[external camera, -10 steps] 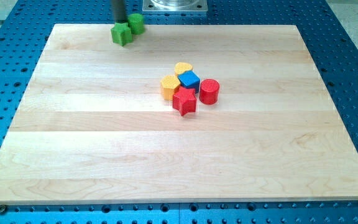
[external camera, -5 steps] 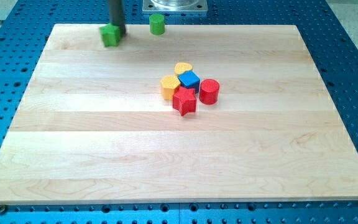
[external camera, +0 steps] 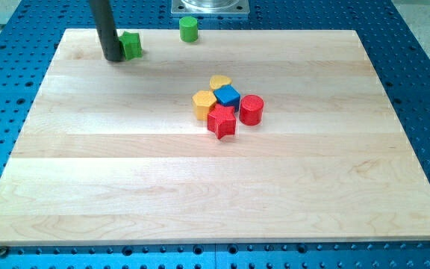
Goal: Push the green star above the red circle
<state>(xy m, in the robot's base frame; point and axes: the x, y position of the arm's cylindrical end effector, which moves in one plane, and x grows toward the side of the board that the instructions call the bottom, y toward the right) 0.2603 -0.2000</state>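
Note:
The green star (external camera: 131, 45) lies near the board's top left. My tip (external camera: 113, 57) stands right against its left side, touching or nearly so. The red circle (external camera: 251, 109) is a red cylinder near the board's middle, at the right end of a tight cluster. It is far to the right of and below the star.
A green cylinder (external camera: 189, 29) stands at the board's top edge, right of the star. The cluster holds a yellow heart (external camera: 219, 81), a blue block (external camera: 228, 96), an orange block (external camera: 204, 103) and a red star (external camera: 222, 121). The wooden board (external camera: 215, 187) lies on a blue perforated table.
My tip moved from the star's right side around to its left side and slightly down. The green cylinder was knocked right earlier and now rests still. The star sits about where it was.

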